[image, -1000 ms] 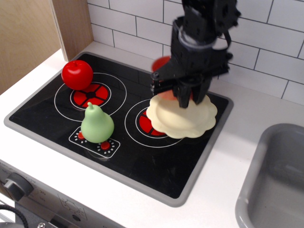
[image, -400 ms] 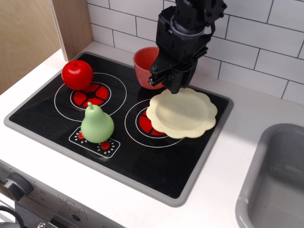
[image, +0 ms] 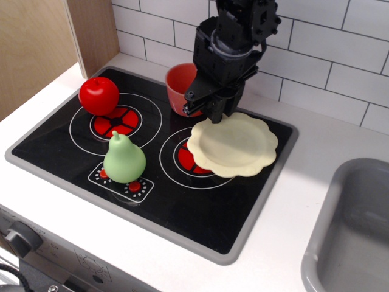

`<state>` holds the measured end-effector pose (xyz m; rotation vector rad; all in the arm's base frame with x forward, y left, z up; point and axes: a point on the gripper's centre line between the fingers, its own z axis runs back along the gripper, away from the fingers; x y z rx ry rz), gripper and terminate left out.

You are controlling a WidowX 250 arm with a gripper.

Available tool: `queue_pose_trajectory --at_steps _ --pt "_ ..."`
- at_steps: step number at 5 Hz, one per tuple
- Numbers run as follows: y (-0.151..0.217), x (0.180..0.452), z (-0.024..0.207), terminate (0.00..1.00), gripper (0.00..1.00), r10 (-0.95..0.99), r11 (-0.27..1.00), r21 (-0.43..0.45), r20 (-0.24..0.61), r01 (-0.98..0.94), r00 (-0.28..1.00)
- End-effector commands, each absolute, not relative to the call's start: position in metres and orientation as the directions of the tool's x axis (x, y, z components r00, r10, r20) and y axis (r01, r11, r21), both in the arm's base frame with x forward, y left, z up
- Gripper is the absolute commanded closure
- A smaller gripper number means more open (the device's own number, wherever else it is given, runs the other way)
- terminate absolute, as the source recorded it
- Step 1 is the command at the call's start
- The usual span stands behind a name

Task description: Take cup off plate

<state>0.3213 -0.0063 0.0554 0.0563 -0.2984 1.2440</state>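
Note:
The coral-red cup (image: 180,86) is off the plate, upright at the back of the black hob, just left of my gripper. My gripper (image: 205,109) is shut on the cup's right side; its black body hides that side and the handle. I cannot tell if the cup rests on the hob or hangs just above it. The cream-yellow scalloped plate (image: 236,145) lies bare on the right burner, to the front right of the cup. The gripper's fingertips reach down to the plate's back left rim.
A shiny red apple (image: 98,95) sits on the left burner. A green pear (image: 124,160) stands at the hob's (image: 182,201) front. A grey sink (image: 352,231) is at the right, a wooden panel (image: 36,48) at the left, and a tiled wall behind.
The gripper has carried the cup from the plate's back edge to the back left, off the plate. The plate, apple and pear have not moved.

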Motion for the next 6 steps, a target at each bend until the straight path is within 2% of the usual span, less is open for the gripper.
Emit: queue_pose_trajectory --at_steps 1,3,4,5,6 --pt "0.002 0.320 0.067 0.00 0.00 0.923 0.319 -0.141 0.270 -0.937 0.273" --pt "0.003 0.314 0.082 0.00 0.00 0.922 0.334 -0.174 0.265 -0.926 0.283" --pt "-0.005 0.305 0.086 0.00 0.00 0.903 0.386 -0.184 0.274 -0.904 0.330" --pt "-0.012 0.294 0.093 0.00 0.00 0.862 0.463 -0.201 0.326 -0.863 0.387" --pt "-0.024 0.279 0.097 0.00 0.00 0.826 0.536 -0.198 0.325 -0.821 0.461"
